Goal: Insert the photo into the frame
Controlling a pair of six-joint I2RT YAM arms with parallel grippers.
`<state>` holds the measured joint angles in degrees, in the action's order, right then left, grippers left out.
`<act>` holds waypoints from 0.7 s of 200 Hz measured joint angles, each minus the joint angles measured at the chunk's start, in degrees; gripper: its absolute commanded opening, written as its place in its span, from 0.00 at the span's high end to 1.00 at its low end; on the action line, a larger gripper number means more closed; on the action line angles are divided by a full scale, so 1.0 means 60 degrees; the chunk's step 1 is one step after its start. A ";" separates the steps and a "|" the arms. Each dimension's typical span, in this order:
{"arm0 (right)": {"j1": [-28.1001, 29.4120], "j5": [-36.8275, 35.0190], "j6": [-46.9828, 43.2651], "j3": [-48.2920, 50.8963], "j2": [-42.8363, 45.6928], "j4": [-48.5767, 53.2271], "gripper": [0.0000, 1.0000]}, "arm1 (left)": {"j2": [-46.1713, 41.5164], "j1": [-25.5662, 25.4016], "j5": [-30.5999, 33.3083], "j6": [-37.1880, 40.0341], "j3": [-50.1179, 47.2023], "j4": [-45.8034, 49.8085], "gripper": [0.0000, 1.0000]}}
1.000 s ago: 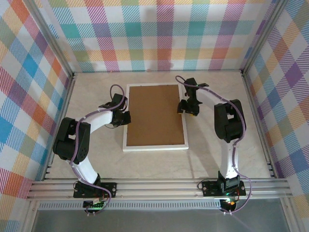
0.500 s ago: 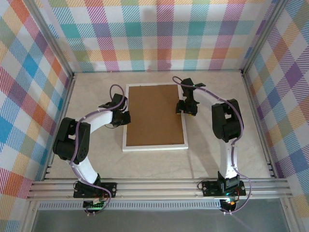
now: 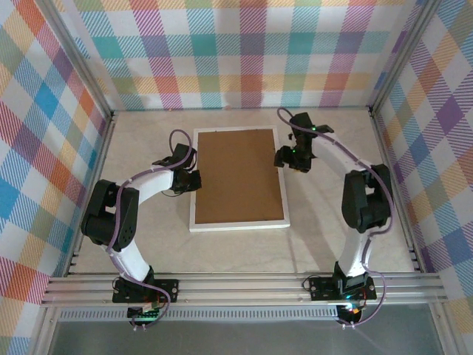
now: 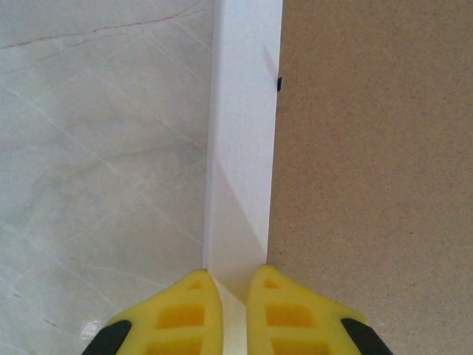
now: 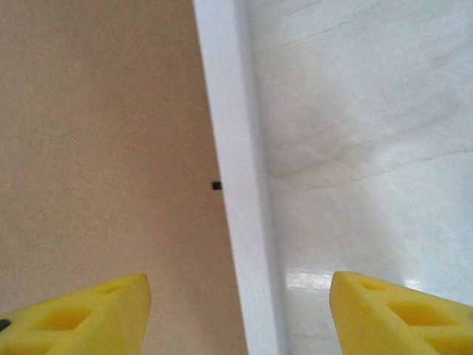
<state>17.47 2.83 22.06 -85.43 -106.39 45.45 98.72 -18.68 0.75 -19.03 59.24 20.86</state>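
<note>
The frame (image 3: 236, 224) lies flat mid-table, its white border around a plain brown backing board (image 3: 238, 176). The photo is hidden from view. My left gripper (image 3: 192, 180) sits at the frame's left rail. In the left wrist view its yellow fingers (image 4: 174, 314) are pinched on the white rail (image 4: 244, 148), the gripper (image 4: 234, 285) shut on it. My right gripper (image 3: 283, 157) hovers at the right rail. In the right wrist view the gripper (image 5: 240, 296) is open wide, astride the rail (image 5: 233, 185) with nothing held.
Small black tabs (image 4: 279, 83) (image 5: 216, 186) sit where the backing board (image 4: 369, 185) meets each rail. Pale marble tabletop (image 3: 148, 237) surrounds the frame. Checked walls and metal rails (image 3: 244, 285) enclose the workspace.
The right gripper has risen over the frame's right rail, and the right arm has swung outward. The left gripper and the frame have stayed put.
</note>
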 measured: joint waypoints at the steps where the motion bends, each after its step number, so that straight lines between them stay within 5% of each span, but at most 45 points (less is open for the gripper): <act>1: -0.0007 -0.0004 -0.0007 0.0015 0.0022 0.0004 0.34 | 0.0000 0.0000 0.0000 0.0000 0.0000 0.0000 1.00; 140: 0.0831 -0.0029 -0.0171 0.3107 0.1195 0.0758 0.33 | -0.0018 -0.0055 0.0142 -0.0182 0.0000 0.0000 1.00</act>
<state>22.46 2.66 21.04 -66.78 -99.22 50.00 98.61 -19.00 1.61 -20.12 59.24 20.86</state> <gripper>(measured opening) 0.665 0.094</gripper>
